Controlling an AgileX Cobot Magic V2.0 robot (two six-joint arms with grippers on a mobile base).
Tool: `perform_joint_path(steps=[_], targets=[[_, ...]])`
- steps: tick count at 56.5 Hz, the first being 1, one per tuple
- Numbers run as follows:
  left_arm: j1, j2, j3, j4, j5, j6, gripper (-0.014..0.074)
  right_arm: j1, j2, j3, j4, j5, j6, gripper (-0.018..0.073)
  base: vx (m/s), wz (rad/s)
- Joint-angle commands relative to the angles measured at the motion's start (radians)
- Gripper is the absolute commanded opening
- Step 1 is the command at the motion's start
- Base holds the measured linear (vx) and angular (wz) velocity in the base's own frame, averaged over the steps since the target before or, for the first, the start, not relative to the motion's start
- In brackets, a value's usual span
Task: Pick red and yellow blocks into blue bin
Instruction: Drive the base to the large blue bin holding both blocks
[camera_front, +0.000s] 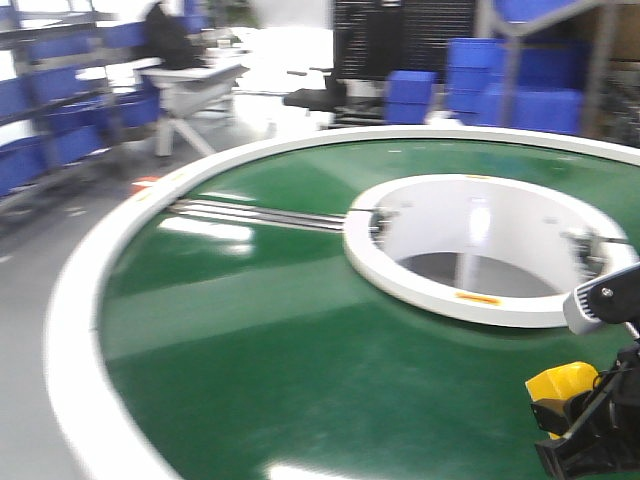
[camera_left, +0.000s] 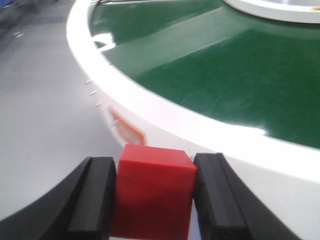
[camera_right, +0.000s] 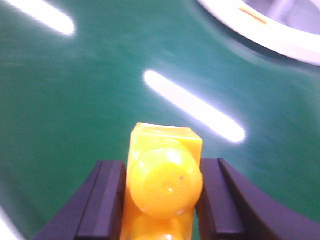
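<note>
Workshop space surrounds a large round turntable with a glossy green top (camera_front: 280, 330) and a broad white outer rim (camera_front: 75, 300). Near the middle of the green top sits a raised white ring (camera_front: 400, 285) around a round well with pale inner walls and a grey bottom. Behind the turntable, stacked blue plastic crates (camera_front: 530, 85) stand by the far wall, and metal shelving on the left carries more blue plastic bins (camera_front: 60, 110). The picture is too blurred to tell what any of these containers hold.

The left wrist view shows the left gripper (camera_left: 152, 172) with its black padded fingers (camera_left: 95, 195) pressed against both sides of the small plain red cube (camera_left: 155, 200), so the jaws are clenched on it. The cube shows against the rim's white outer wall (camera_left: 165, 120) and the grey floor (camera_left: 45, 110), just below an orange-red label (camera_left: 127, 130) on that wall.

The right wrist view shows the right gripper (camera_right: 161, 167) grasping the yellow plastic toy brick (camera_right: 165, 150), with one black pad (camera_right: 107, 200) on each side and a round stud facing the camera. The brick hangs over the green top. In the front-facing view the same brick shows as a yellow lump at the lower right, held at the tip of the black gripper, near the white ring.
</note>
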Motion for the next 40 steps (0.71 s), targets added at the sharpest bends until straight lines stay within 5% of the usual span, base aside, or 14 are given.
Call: perform_joint_path(steps=[1, 40], targets=[[-0.005, 0.015, -0.023, -0.005, -0.087, -0.008, 0.0272, 0.002, -0.02, -0.03, -0.006, -0.067, -0.007, 0.0226, -0.16, 0.73], [-0.005, 0.015, -0.023, -0.005, -0.085, -0.008, 0.0272, 0.002, -0.02, -0.03, -0.006, -0.066, -0.007, 0.0226, -0.17, 0.66]])
